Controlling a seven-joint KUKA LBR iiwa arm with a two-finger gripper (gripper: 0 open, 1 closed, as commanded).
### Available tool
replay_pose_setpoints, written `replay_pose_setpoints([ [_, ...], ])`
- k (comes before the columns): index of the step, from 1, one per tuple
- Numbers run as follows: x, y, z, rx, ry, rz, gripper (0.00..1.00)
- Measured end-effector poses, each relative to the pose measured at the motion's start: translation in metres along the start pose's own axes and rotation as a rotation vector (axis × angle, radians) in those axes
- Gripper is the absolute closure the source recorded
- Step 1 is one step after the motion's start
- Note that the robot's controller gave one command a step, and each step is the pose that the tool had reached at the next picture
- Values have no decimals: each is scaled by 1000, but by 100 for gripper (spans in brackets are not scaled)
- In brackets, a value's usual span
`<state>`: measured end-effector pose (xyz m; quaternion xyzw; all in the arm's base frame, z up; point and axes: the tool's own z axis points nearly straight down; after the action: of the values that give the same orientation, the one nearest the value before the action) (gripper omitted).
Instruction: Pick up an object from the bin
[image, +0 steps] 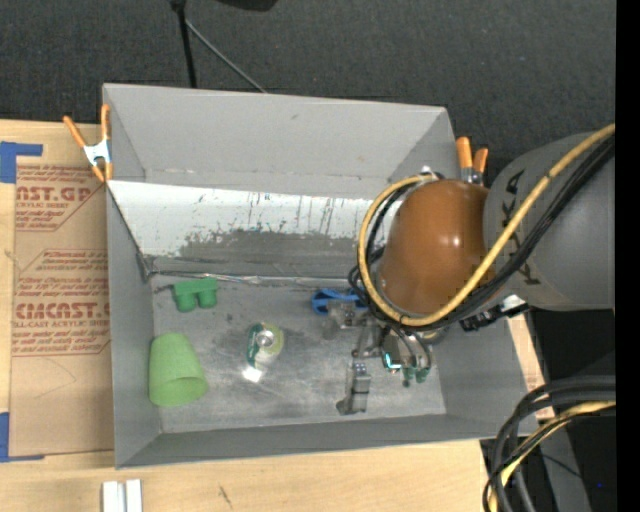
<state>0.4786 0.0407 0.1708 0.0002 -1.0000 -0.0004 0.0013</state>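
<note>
The gripper (385, 376) stood spread and empty, low over the bin's (250, 150) right floor, near a blue piece (330, 298); the arm pointed straight down.

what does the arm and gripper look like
The arm is thick and grey with black KUKA lettering. A glossy orange-brown dome cover caps its wrist, ringed by yellow and black cables. The gripper is small grey metal with green bits.
</note>
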Motion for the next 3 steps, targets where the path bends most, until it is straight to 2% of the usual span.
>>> replay_pose_setpoints([
  [1,-97,-114,103,2,-4,234,0],
  [2,-116,-52,69,-4,-9,247,0],
  [3,-112,-45,69,-1,-4,484,0],
])
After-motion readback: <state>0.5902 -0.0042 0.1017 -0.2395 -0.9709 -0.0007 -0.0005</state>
